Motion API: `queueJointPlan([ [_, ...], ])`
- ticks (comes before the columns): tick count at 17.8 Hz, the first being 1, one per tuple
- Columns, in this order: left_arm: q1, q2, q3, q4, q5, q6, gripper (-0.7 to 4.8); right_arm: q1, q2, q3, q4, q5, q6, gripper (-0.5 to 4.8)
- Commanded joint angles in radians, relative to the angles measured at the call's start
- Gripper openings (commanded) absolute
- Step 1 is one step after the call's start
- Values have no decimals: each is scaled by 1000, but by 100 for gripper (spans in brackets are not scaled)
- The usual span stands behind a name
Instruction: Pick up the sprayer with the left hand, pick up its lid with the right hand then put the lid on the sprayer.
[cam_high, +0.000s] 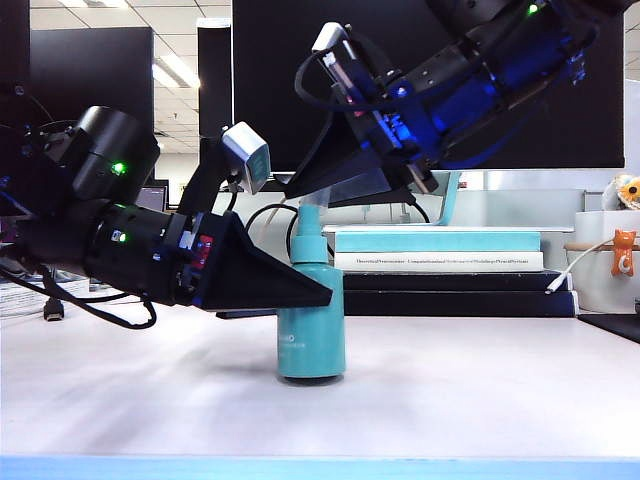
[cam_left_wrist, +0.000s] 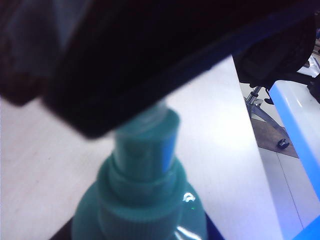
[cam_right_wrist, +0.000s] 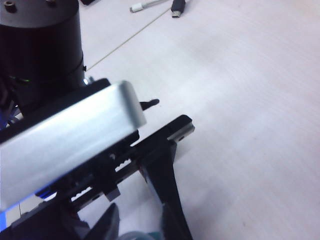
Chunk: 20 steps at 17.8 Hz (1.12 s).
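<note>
Exterior view: one sprayer (cam_high: 311, 320) upright on table (cam_high: 480, 400), left tool (cam_high: 300, 292) clamped round its body. Right tool (cam_high: 315, 190) directly above sprayer nozzle, clenched on clear lid (cam_left_wrist: 152, 112), lid apparently part-way over nozzle. Pickups done; seating lid, releasing remain. Count: one sprayer, one lid, two tools.

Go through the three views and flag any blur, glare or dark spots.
Exterior view: sharp; teal plastic sprayer bottle is clear, dark monitors stand behind the black left gripper and right gripper. Left wrist view: a black blurred mass fills the top, nozzle soft, small glint on the shoulder. Right wrist view: grey camera block glares white, blurred.
</note>
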Motion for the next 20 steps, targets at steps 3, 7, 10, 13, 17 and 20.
queueJointPlan([
  [3,-2,-2,3,8,12,9,206,4,6,2,-47,-4,-25,95],
  [7,-2,-2,3,8,1,23,205,4,6,6,-88,-5,-25,95],
  [10,-2,-2,3,8,-39,27,205,8,3,6,-94,-29,-25,95],
  [13,-2,-2,3,8,-65,31,205,14,3,6,-110,-26,-25,95],
  [17,-2,-2,3,8,-64,30,205,14,3,6,-121,-23,-40,95],
  [20,-2,-2,3,5,-65,30,205,14,3,6,-120,-22,-55,122],
])
